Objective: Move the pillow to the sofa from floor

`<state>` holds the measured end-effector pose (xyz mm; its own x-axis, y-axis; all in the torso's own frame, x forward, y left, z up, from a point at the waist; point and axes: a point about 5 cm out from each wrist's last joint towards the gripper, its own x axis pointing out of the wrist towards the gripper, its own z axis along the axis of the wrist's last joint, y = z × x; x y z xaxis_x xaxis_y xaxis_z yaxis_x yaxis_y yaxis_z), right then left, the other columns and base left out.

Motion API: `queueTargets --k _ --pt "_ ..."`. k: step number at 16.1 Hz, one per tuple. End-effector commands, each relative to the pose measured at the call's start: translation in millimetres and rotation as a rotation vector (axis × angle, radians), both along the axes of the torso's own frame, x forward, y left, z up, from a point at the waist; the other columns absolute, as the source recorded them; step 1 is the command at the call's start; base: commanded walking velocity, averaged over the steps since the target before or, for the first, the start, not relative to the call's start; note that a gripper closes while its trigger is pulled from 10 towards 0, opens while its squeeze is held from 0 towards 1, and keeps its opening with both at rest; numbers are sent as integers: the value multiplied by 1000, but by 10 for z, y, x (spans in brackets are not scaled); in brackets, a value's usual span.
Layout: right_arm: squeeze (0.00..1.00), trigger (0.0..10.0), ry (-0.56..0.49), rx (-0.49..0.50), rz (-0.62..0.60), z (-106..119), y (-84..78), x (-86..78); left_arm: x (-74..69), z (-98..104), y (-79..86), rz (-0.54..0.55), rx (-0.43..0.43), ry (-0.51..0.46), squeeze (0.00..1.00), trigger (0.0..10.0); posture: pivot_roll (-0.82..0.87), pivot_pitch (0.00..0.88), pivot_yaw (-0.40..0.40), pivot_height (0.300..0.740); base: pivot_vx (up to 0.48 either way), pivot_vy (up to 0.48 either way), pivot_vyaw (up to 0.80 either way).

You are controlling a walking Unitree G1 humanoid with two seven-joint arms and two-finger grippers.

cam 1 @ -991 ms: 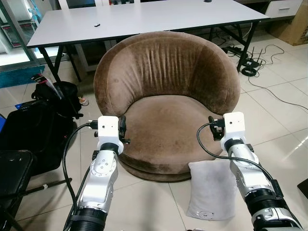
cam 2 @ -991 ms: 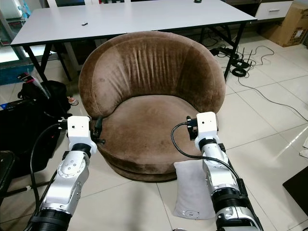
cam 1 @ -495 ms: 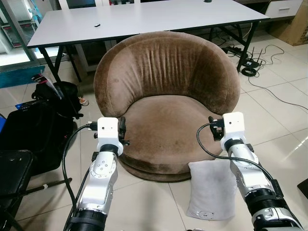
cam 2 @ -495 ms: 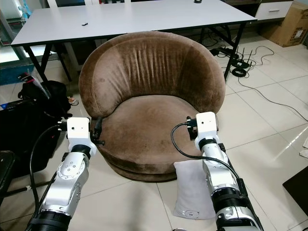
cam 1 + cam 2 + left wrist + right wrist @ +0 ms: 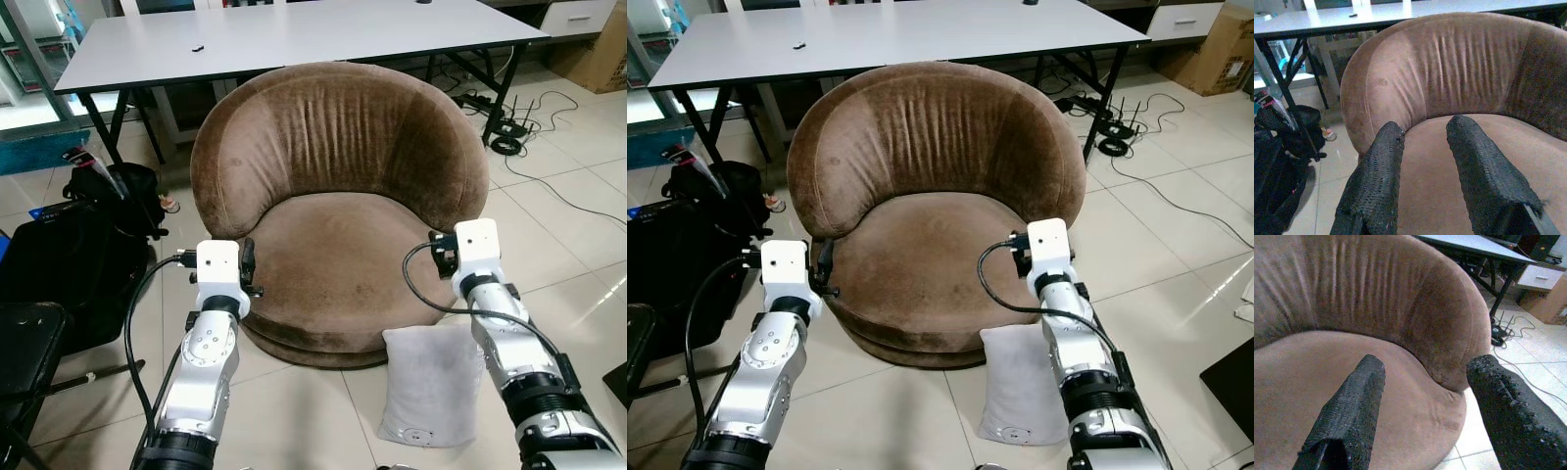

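Both silver arms raised forward, left gripper (image 5: 1422,147) fingers parted, right gripper (image 5: 1422,391) fingers spread wide, both empty.

Free room and obstacles. The seat of the round brown sofa (image 5: 338,196) lies bare and open from the front, walled at the back and both sides by its curved backrest. The left gripper (image 5: 1425,142), fingers parted, hangs at the seat's front left edge; the right gripper (image 5: 1422,377), fingers spread wide, hangs at the front right edge, with bare seat ahead of each. The pillow (image 5: 431,382) leans against the sofa base on the floor (image 5: 294,411), directly under the right arm (image 5: 509,352). Left of the sofa, dark bags (image 5: 88,245) and a black chair (image 5: 24,352) crowd the tiles. The table (image 5: 294,34) closes off the rear. Cables (image 5: 519,127) litter the floor to the right.
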<state>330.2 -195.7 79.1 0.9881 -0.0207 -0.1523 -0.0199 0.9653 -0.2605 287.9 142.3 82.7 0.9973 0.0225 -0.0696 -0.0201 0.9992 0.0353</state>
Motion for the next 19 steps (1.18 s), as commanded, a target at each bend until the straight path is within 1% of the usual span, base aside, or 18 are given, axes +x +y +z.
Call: queueTargets --k 1,4,5,9,10,12,14,19 --pt "0 10000 41 -44 -9 -5 -26 30 6 29 -9 2 15 -6 0 10000 -105 0 20 740 0 0 0" --pt "0 10000 143 -113 -27 -21 -74 95 9 27 -16 -2 16 -5 0 10000 -108 0 22 740 0 0 0" --pt "0 10000 168 -109 -41 -28 -93 104 14 31 -20 -2 16 -6 0 10000 -108 0 22 740 0 0 0" --pt "0 10000 210 -159 -50 -8 -129 131 11 27 -25 0 12 -5 0 10000 -110 0 16 740 0 0 0" --pt "0 10000 245 -198 -51 -34 -159 131 7 24 -35 2 9 -4 0 10000 -110 0 10 740 0 0 0" --pt "0 10000 305 -245 -49 -103 -205 109 5 25 -40 5 7 -5 0 10000 -109 0 6 740 0 0 0" --pt "0 10000 326 -269 -45 -123 -229 101 0 22 -42 8 4 -4 0 10000 -108 0 1 740 0 0 0" --pt "0 10000 340 -276 -44 -142 -238 105 -37 1 -53 16 -3 2 0 10000 -104 0 -8 740 0 0 0"
